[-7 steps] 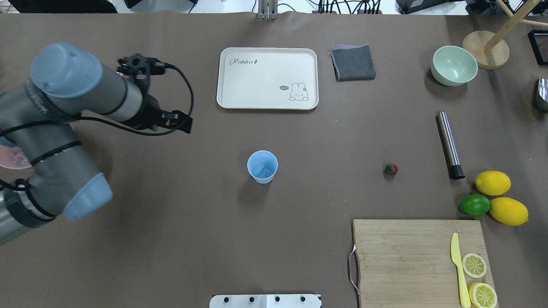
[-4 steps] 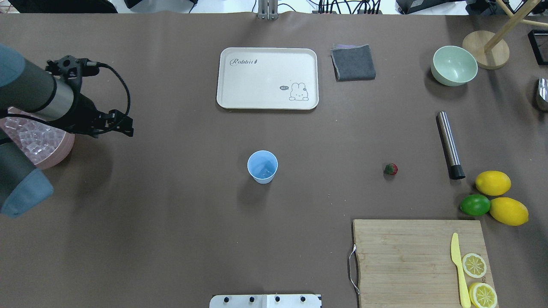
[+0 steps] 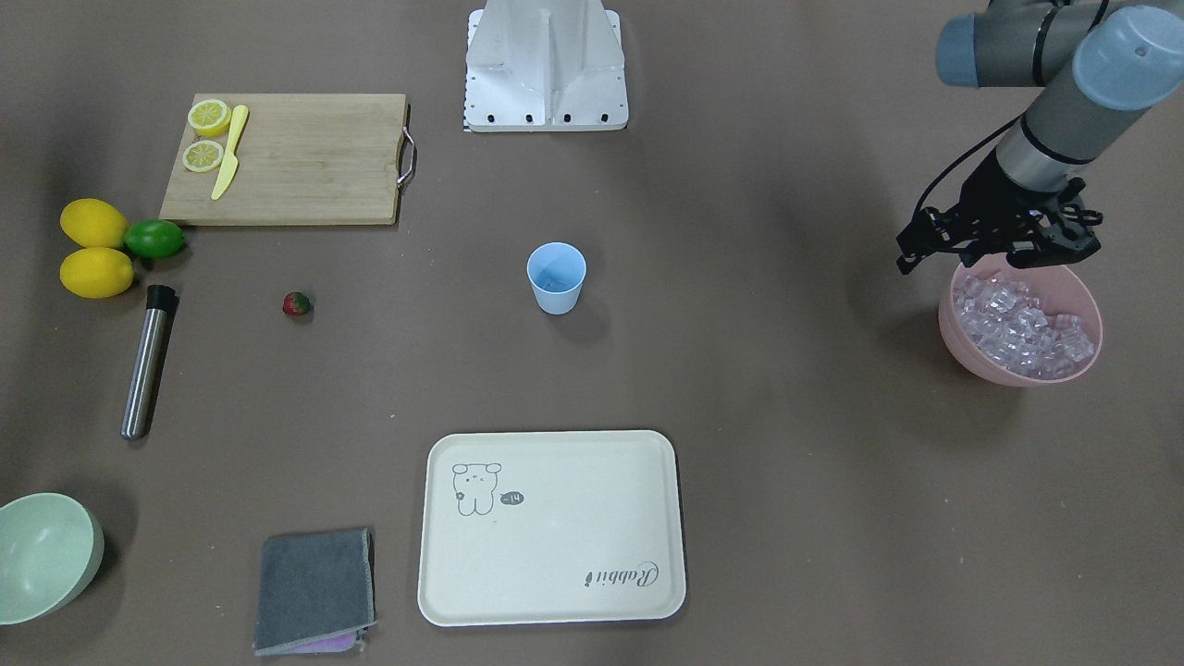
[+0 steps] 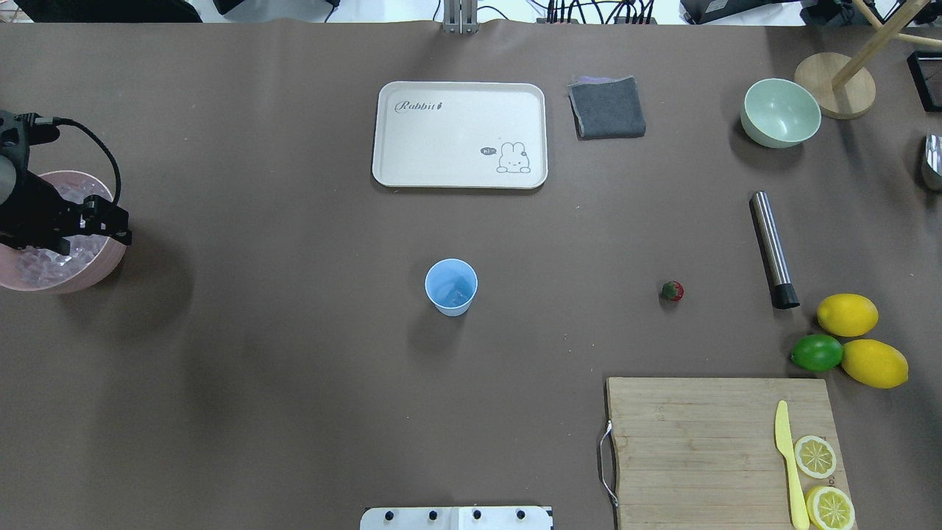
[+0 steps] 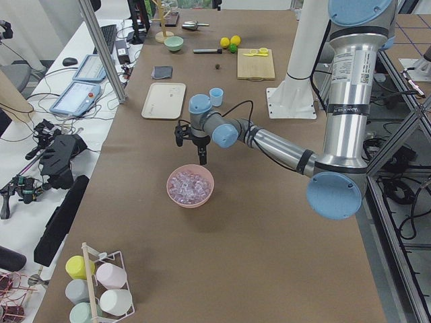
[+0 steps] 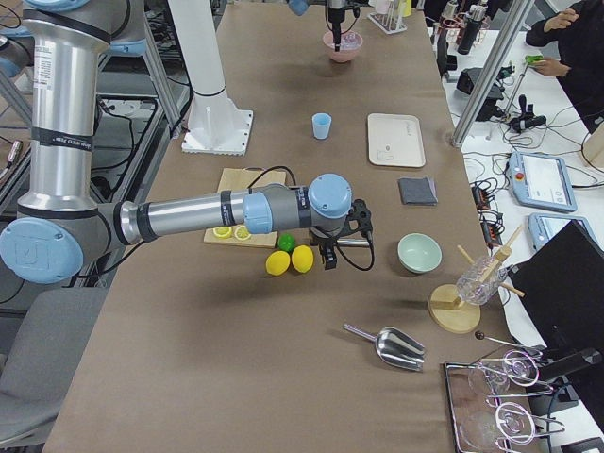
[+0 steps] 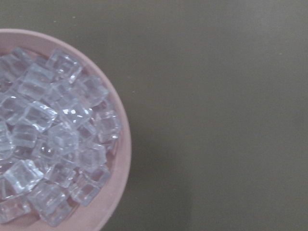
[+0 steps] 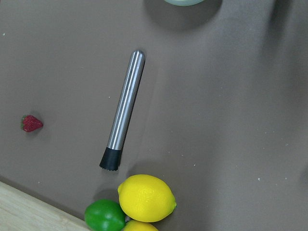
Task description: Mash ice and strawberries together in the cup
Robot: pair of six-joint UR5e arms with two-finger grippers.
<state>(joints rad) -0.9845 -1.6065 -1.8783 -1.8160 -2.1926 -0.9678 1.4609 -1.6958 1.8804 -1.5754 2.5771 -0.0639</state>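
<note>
I see my left gripper (image 3: 911,258) hanging by the cup-side rim of the pink bowl (image 3: 962,344), which is heaped with ice (image 3: 1017,324). Its fingers are wide apart, and so are the right gripper's (image 6: 329,257). The cup (image 3: 556,277) stands mid-table, and the strawberry (image 3: 296,303) lies well apart from it.

silver-grey arm tubes (image 5: 348,81), pale blue joint caps (image 5: 335,195)

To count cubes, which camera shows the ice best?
The left wrist-mounted view: the ice close up, each cube distinct. Front-facing shows it small in the pink bowl; overhead, the left gripper partly covers it; the side views show it tiny.
</note>
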